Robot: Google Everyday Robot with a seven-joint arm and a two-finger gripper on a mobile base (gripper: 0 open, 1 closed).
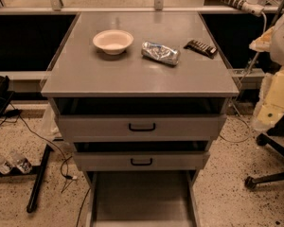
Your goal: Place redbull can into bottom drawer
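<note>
- The can [160,52] lies on its side on the tabletop [132,82], not yet picked up.
- The bottom drawer [142,197] stands open, waiting.
- The claw shows at the right edge, open; the pale arm [277,96] is right of the can.

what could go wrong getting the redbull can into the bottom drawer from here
1. The redbull can lies on its side, so it may roll when touched.
2. The white bowl and dark ribbed bar flank it; a wide approach could knock them.
3. The bottom drawer sits open under two protruding upper drawers, which could block the descent.
The gripper is partly in view at the right edge.
</note>
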